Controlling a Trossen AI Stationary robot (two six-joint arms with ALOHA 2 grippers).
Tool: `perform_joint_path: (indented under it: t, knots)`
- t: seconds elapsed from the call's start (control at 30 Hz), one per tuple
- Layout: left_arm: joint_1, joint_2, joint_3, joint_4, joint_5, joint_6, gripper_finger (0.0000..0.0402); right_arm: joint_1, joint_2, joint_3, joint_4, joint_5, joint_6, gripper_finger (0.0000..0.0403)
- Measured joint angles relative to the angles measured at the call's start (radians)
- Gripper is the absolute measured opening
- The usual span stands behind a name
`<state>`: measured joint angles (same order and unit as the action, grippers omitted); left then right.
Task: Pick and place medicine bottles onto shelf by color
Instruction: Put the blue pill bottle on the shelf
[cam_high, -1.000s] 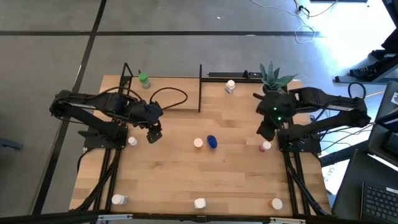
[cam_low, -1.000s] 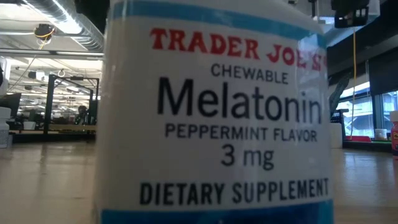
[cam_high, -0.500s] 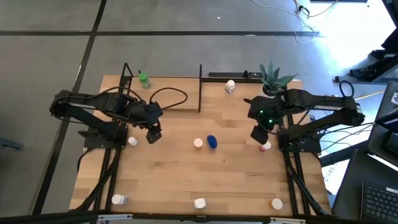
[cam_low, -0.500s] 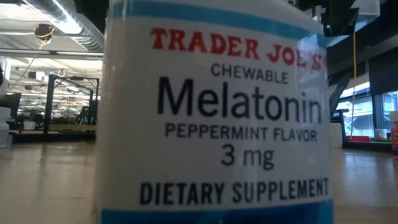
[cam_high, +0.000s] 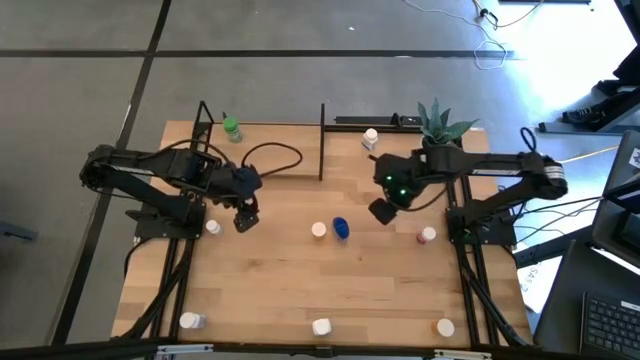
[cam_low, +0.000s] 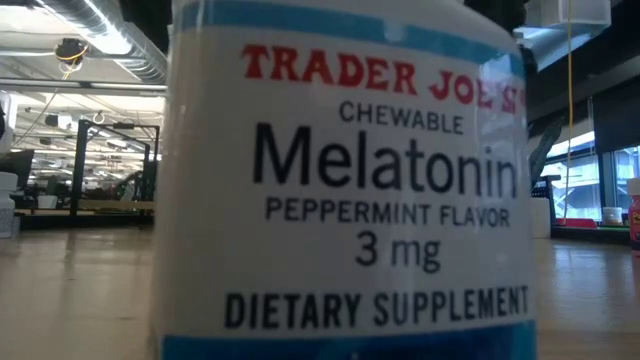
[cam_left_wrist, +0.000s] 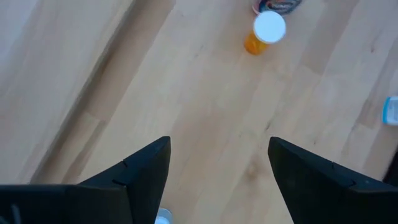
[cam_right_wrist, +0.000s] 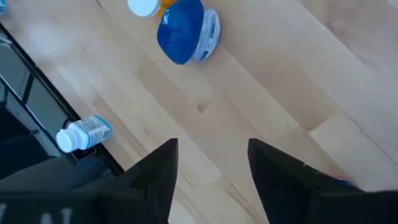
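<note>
Bottles are mostly sitting loose on the wooden table (cam_high: 270, 270), so sorting is barely starting. Nearest, three white ones (cam_high: 321, 326) are lining the front edge. Mid-table, the left gripper (cam_high: 243, 218) is hovering with jaws open and empty, while the right gripper (cam_high: 382, 211), fingers parted and holding nothing, is hanging near the blue bottle (cam_high: 341, 228). Farthest back, the green bottle (cam_high: 232, 128) and a white one are standing by the shelf (cam_high: 262, 150).
</note>
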<state>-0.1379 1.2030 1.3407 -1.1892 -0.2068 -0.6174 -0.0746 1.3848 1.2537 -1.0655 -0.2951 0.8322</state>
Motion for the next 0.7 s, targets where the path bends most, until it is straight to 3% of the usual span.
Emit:
perform_joint_path:
  t: [0.23, 0.37, 0.57, 0.7]
  knots:
    - [0.000, 0.000, 0.000, -0.007, 0.058, 0.000, 0.0265, -0.036, 0.052, 0.000, 0.011, -0.068, -0.080, 0.0201]
    - [0.000, 0.000, 0.000, -0.069, 0.122, -0.056, 0.0265, -0.037, 0.043, 0.000, 0.034, -0.056, -0.104, 0.0201]
    - [0.000, 0.000, 0.000, -0.164, 0.127, -0.166, 0.0265, -0.037, 0.038, 0.000, 0.075, -0.053, -0.128, 0.0201]
    - [0.000, 0.000, 0.000, -0.157, 0.127, -0.168, 0.0265, -0.026, 0.039, 0.000, 0.150, 0.013, -0.124, 0.0201]
